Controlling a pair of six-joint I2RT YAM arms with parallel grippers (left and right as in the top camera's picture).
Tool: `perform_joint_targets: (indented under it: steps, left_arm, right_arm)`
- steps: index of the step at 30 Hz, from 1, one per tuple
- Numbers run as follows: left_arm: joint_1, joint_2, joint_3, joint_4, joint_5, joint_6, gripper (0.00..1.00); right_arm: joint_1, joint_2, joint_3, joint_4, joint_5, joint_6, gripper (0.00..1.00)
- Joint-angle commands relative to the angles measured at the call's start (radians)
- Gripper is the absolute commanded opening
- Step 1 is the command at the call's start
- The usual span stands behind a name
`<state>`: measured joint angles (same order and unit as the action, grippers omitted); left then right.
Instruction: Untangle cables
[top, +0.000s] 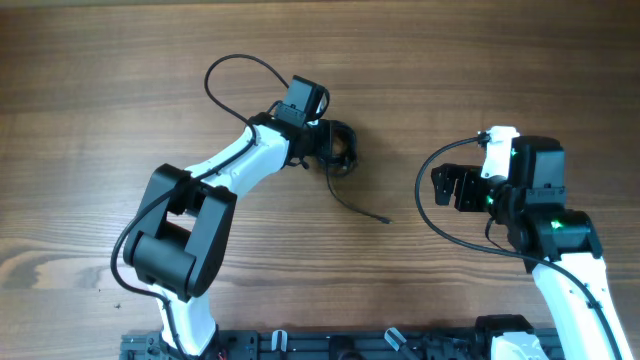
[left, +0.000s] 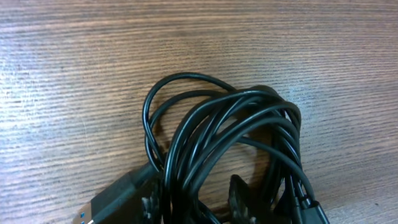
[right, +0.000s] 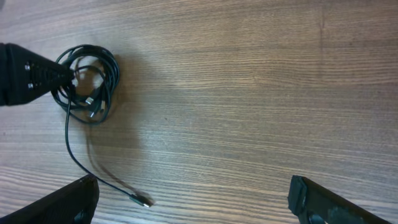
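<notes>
The cables (top: 342, 152) lie as one bunched coil of thin black wire near the table's middle. One loose strand trails right and toward the front, ending in a small plug (top: 387, 220). My left gripper (top: 326, 140) is down at the coil's left side. In the left wrist view its fingers (left: 239, 196) stand narrowed either side of several strands of the coil (left: 236, 124), with a sliver of wood showing beside the right finger. A flat USB plug (left: 115, 196) lies by the left finger. My right gripper (top: 450, 187) hovers wide open and empty, right of the coil (right: 90, 81).
The thicker black cable of the left arm (top: 235, 65) loops out over the table behind that arm. The right arm's own cable (top: 440, 225) curves in front of its gripper. Bare wood table (top: 500, 60) surrounds the coil.
</notes>
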<state>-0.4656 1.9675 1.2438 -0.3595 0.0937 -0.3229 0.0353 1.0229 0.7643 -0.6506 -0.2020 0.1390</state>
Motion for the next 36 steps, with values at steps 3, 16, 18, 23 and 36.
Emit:
perform_joint_targets:
  steps: [3,16,18,23,36]
  left_arm:
    - [-0.023,0.026,-0.023,-0.023,-0.018,0.0,0.32]
    - [-0.023,-0.166,-0.027,-0.026,0.188,0.0,0.04]
    - [-0.023,-0.233,-0.027,-0.027,0.239,0.0,0.04]
    - [-0.023,-0.348,-0.027,-0.063,0.372,-0.009,0.04]
    - [-0.024,-0.352,-0.027,-0.087,0.511,-0.083,0.04]
  right_arm:
    - [-0.005,0.009,0.027,-0.001,-0.01,0.025,1.0]
    - [-0.005,0.01,0.027,-0.002,-0.01,0.026,1.0]
    - [-0.005,0.01,0.027,-0.001,-0.011,0.025,1.0]
    - [-0.005,0.01,0.027,0.007,-0.135,0.023,1.0]
    - [0.0,0.012,0.027,0.196,-0.459,0.154,1.0]
